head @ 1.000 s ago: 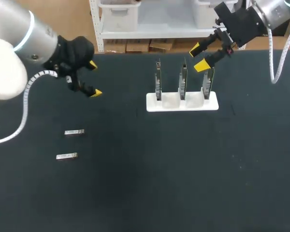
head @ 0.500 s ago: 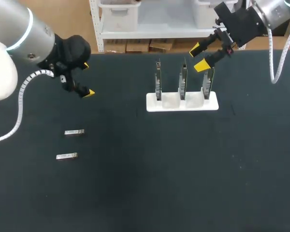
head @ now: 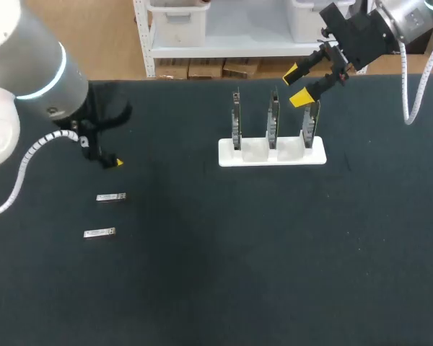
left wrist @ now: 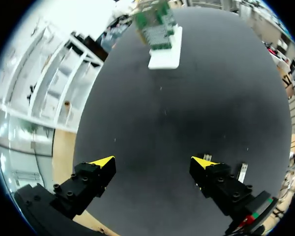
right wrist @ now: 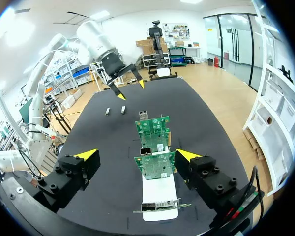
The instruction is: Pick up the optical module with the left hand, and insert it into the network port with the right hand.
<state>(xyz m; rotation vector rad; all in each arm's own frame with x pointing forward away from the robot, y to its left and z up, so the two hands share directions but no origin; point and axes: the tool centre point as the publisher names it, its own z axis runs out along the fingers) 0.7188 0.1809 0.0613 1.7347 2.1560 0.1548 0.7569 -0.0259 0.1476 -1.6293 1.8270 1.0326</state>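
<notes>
Left fingers (left wrist: pixel 102 161) spread, empty, near optical module (head: pixel 110 197); right fingers (right wrist: pixel 86 155) spread, near network cards (right wrist: pixel 155 164).

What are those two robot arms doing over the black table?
The left gripper is open and empty. It hovers above the black table, close to a small silver optical module. A second silver module lies flat nearby, and neither is being touched. The right gripper, also open and empty, hangs by the white stand, which holds three upright green circuit boards. Nothing has been picked up yet.
</notes>
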